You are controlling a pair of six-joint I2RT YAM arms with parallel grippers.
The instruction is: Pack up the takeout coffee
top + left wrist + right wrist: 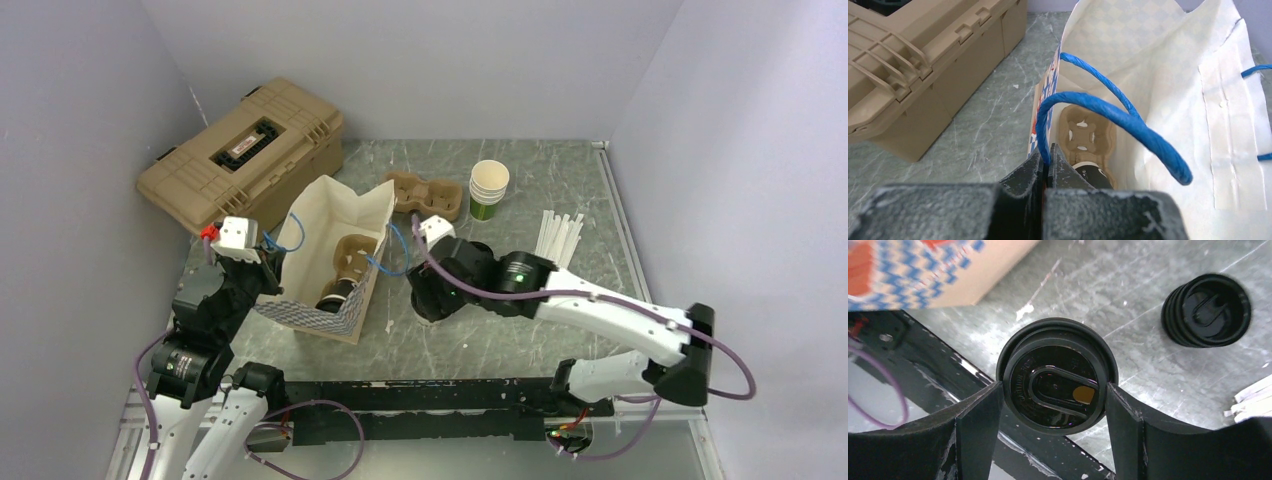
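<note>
The right tool [1053, 390] is clamped on the takeout coffee [1057, 376], one finger on each side of its black lid, outside the paper bag [330, 215] and just to its right, above the counter [500, 330]. The left tool [1046, 160] is pinched together on the bag's left rim at the root of a blue handle [1118, 117]. The open bag holds a pulp cup carrier [1083, 132] with a lidded cup [1093, 175] in its near pocket; the far pocket is empty. A stack of black lids [1207, 310] stands near the held coffee
</note>
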